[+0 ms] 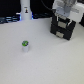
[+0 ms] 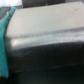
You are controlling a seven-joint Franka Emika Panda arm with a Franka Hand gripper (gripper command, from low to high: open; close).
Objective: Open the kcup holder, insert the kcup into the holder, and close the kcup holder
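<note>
kcup (image 1: 25, 45) upright on white desk (image 1: 45, 62), left-center; tool (image 1: 64, 16) over black kcup holder (image 1: 63, 27), far right.

The table (image 1: 45, 62) lay open all around the kcup (image 1: 25, 45), which stood alone, well apart from the holder (image 1: 63, 27). The gripper (image 1: 64, 11) crowded the holder's top. A white robot column stood far behind the kcup.

The robot's arm end (image 1: 66, 8) is a pale, blocky, white-grey body with soft-edged panels. Below it sit dark, squarish parts of the black kcup holder.
</note>
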